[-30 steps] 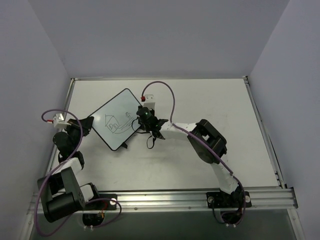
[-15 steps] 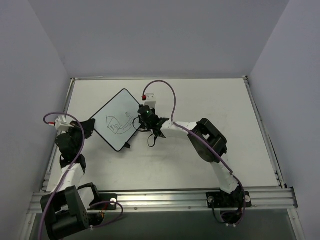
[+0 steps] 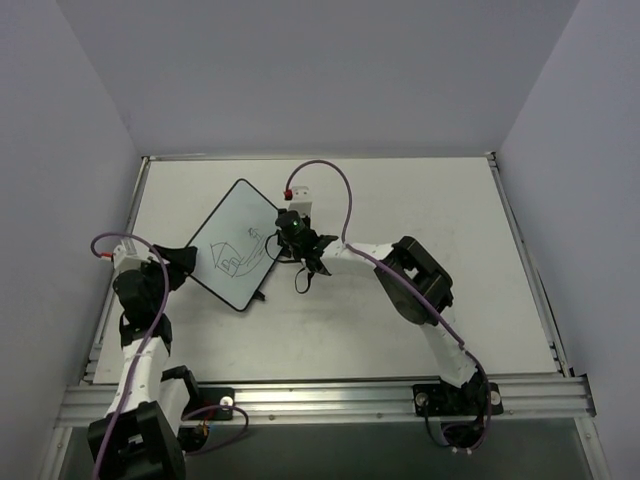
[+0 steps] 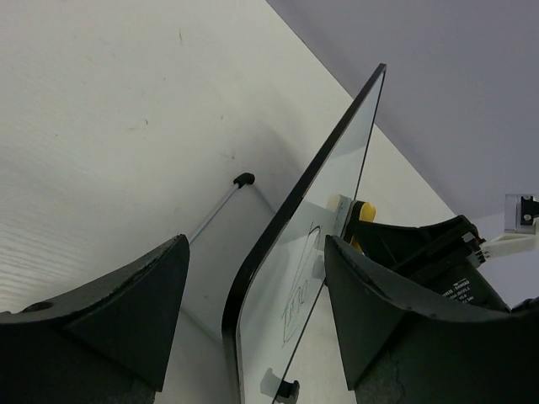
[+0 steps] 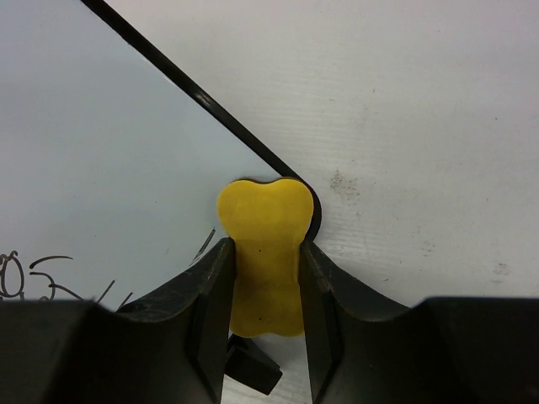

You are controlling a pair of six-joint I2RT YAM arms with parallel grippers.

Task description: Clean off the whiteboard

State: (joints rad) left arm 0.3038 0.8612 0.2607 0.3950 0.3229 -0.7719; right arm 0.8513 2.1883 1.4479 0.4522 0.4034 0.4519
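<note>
- Overhead: the whiteboard [image 3: 235,245] sits cornerwise on the desk [image 3: 430,200], left of centre. The left pincer [image 3: 182,260] is at its left corner and the right pincer [image 3: 290,235] at its right corner.
- Left wrist: the jaws are spread wide, with the board's black rim between them and clear of both.
- Right wrist: the jaws are clamped on a yellow eraser [image 5: 261,252] at the board's corner.

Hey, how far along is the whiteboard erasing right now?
Done: the right gripper is shut on the yellow eraser, which sits at a corner of the whiteboard. In hand: the left gripper stands open, one finger on either side of the board's edge. Left: all the wiping; the house drawing looks untouched.
</note>
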